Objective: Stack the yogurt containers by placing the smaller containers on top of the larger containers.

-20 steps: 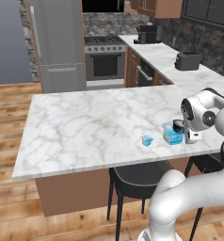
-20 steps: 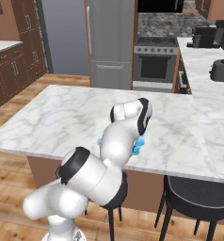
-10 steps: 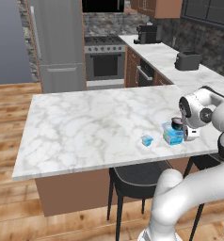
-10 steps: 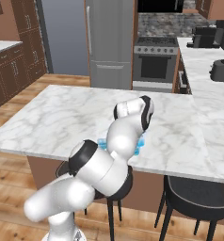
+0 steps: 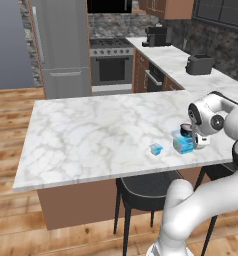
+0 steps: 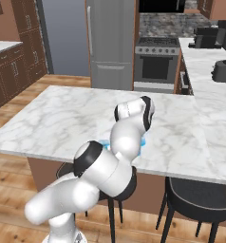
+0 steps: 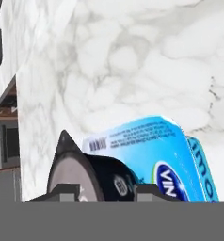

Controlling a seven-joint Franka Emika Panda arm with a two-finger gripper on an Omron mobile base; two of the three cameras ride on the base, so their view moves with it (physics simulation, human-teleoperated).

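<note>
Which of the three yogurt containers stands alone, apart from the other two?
The tiny light-blue cup. It sits by itself on the marble counter, while the dark cup is right at the bigger light-blue tub.

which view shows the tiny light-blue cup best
The left base view: the tiny light-blue cup stands alone on the marble counter, left of the bigger tub. In the right base view the arm covers most of it.

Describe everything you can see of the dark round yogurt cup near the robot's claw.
The dark cup is small and round, black-sided with a pale pinkish-grey top and a printed label. It sits above the bigger light-blue tub, near the marble counter's front right edge. In the hand view it lies close against the tub's blue side. The claw, its fingers apart, is right at it; whether it grips or rests on the tub is unclear.
</note>
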